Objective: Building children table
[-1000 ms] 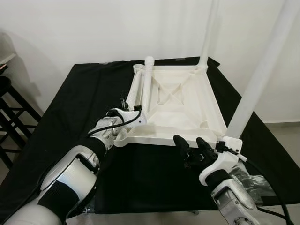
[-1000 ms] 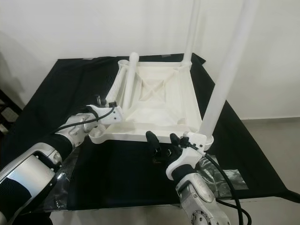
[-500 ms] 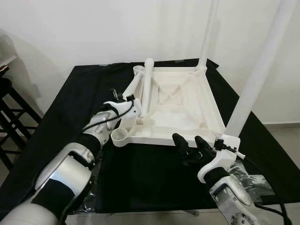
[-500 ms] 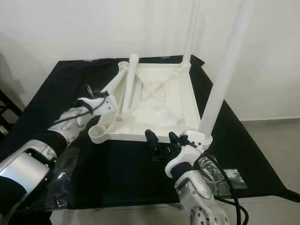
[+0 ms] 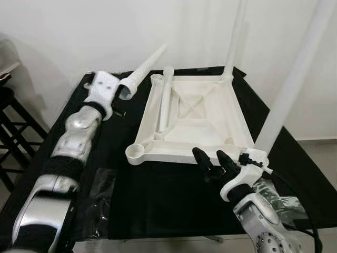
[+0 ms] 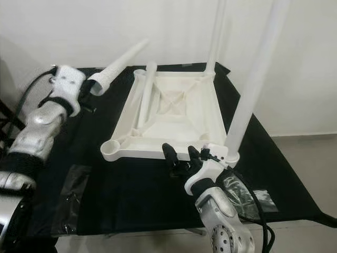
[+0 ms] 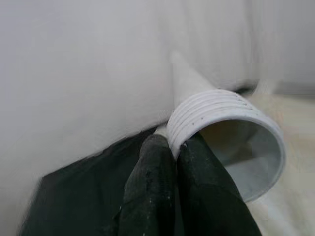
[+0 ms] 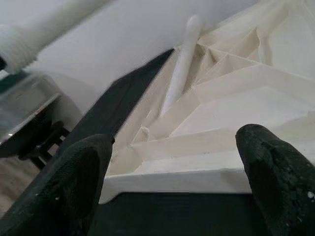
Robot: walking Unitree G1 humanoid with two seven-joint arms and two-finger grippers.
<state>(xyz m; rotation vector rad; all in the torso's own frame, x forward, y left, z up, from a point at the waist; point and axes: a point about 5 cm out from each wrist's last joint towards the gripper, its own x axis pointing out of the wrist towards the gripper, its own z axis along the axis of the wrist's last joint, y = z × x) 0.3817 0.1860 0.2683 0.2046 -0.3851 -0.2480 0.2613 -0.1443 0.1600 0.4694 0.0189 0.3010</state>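
White tabletop (image 5: pixel 195 121), upside down on the black cloth (image 5: pixel 158 195) of a work table, ribbed underside facing up. Two legs stand upright in its right-hand corners: far leg (image 5: pixel 235 37), near leg (image 5: pixel 292 89). A third leg (image 5: pixel 166 95) lies flat inside the tabletop along its left side. The near left socket (image 5: pixel 135 153) is bare. Left gripper (image 5: pixel 120 90), raised above the table's far left, fingers (image 7: pixel 162 187) closed on the threaded end of a fourth, tapered leg (image 5: pixel 143 69) that points up toward the wall. Right gripper (image 5: pixel 213 163), fingers spread and holding nothing, hovers near the tabletop's near edge. Clear plastic wrap (image 5: pixel 100 184) lies on the cloth near the front left
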